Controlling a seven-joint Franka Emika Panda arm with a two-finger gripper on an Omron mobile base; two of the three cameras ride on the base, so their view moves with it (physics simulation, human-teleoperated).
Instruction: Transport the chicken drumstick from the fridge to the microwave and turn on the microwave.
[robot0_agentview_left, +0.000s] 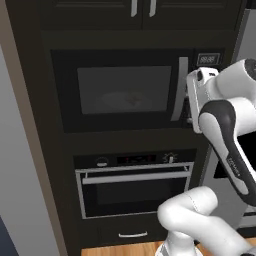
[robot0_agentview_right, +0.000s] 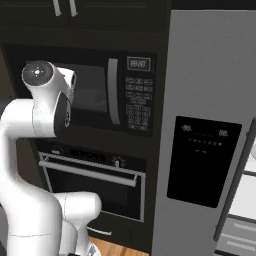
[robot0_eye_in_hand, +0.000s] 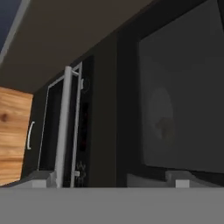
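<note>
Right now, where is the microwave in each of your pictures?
Left base view: the microwave sits upper middle, door shut, above the black oven.
Right base view: it sits upper left, partly behind the arm, beside the fridge.
Hand view: its glass window is on the right, turned sideways.
Shared landmark: the oven's silver bar handle.

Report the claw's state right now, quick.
Claw: open, holding nothing, facing the black glass-door microwave.
</note>
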